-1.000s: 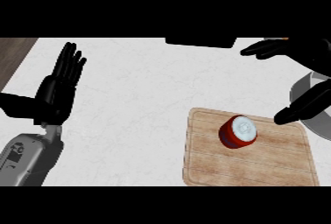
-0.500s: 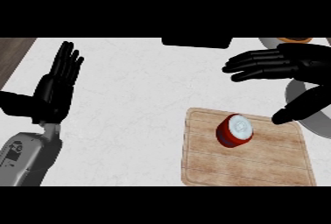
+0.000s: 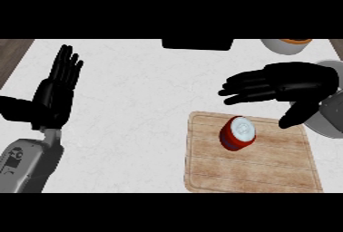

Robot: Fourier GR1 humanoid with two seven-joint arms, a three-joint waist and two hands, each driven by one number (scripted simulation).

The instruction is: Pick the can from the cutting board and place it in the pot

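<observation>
Red-sided with a pale top, the can [image 3: 237, 133] stands on the wooden cutting board [image 3: 254, 167], in the board's far half and a little left of its middle. The board lies at the near right of the white speckled surface [image 3: 140, 90].

The right robot hand [image 3: 285, 81] hangs over the far edge of the board. It is spread, with its fingers [image 3: 241, 88] stretched toward the left and its thumb [image 3: 295, 115] pointing near, down to the right of the can. It holds nothing, and a gap shows between it and the can.

Partly hidden by that hand, the grey pot [image 3: 334, 120] shows at the right edge, just beside the board's far right corner.

The left robot hand [image 3: 55, 95] rests at the left, fingers straight and pointing away, holding nothing, above its grey forearm [image 3: 26, 163].

At the far edge lie a dark object [image 3: 198, 44] and, to its right, a pale round vessel [image 3: 286, 45] with orange inside. I cannot tell what either one is.
</observation>
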